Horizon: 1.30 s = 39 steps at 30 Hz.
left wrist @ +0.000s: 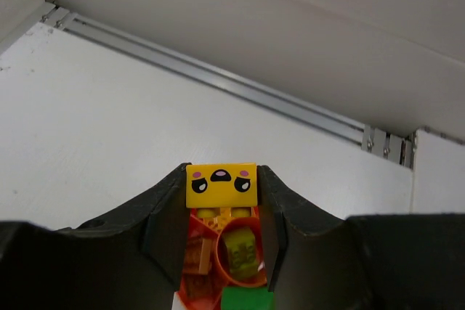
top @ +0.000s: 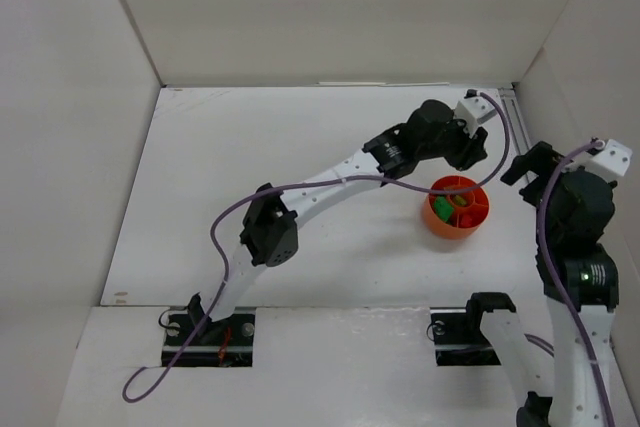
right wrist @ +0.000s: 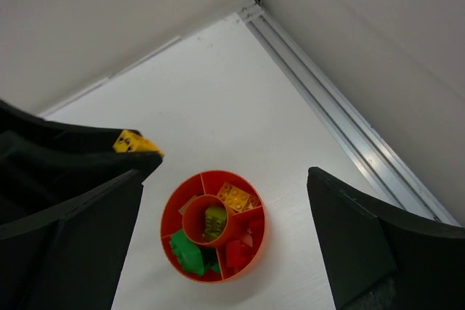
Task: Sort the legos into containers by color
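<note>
Two grippers over the bench (top: 280, 157), at the placing step of a colour sort. The left gripper (top: 468, 152) is clamped on a yellow brick (left wrist: 221, 185) with a printed face, gripped by its two side walls and carried level well above the orange-red bowl (top: 450, 229). The right gripper (right wrist: 224, 179) hangs to the right of the bowl with its jaws spread wide and nothing between them.

The bowl's central cup contains a lime brick (right wrist: 213, 221). Its outer compartments hold an orange-yellow brick (right wrist: 238, 197), green bricks (right wrist: 187, 248) and red bricks (right wrist: 236, 252).

In the left wrist view, yellow studs show directly below the held brick, so the matching compartment appears to lie underneath. For a clean release, the brick should be centred between that compartment's dividers and not over the central cup's rim. It should then be lowered close to the pieces already there and freed with a small opening, so that it drops flat and does not bounce into a neighbouring section. The right arm should probably keep clear of the bowl's wall until the brick has settled.
</note>
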### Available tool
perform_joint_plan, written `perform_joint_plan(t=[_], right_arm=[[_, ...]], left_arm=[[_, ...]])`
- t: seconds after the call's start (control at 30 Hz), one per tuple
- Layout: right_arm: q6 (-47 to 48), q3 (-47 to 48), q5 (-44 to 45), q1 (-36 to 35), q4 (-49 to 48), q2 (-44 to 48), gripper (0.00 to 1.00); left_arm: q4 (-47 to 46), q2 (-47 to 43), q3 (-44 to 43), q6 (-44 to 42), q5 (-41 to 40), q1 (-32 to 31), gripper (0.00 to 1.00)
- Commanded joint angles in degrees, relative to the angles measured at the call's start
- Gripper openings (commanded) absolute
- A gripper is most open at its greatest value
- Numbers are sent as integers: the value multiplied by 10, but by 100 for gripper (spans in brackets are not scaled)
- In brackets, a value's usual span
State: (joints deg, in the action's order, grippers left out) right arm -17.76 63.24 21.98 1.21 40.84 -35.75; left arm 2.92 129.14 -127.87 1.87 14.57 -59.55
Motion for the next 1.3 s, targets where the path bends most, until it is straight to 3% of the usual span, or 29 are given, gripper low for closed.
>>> perform_joint_plan(t=[0.0, 0.33, 0.53, 0.9, 1.27], right_arm=[[3, 33, 1, 5, 21, 34, 100], [-35, 65, 105, 5, 63, 122, 100], [-35, 65, 111, 5, 68, 128, 100], [-25, 42, 111, -6, 57, 133, 100], [-13, 31, 111, -11, 47, 139, 100]], left_arm=[[-88, 42, -53, 49, 23, 4, 0], [-122, 99, -77, 92, 33, 4, 0], [-150, 128, -77, 118, 43, -1, 0], [-91, 117, -26, 74, -11, -24, 0], [-80, 123, -21, 74, -11, -24, 2]])
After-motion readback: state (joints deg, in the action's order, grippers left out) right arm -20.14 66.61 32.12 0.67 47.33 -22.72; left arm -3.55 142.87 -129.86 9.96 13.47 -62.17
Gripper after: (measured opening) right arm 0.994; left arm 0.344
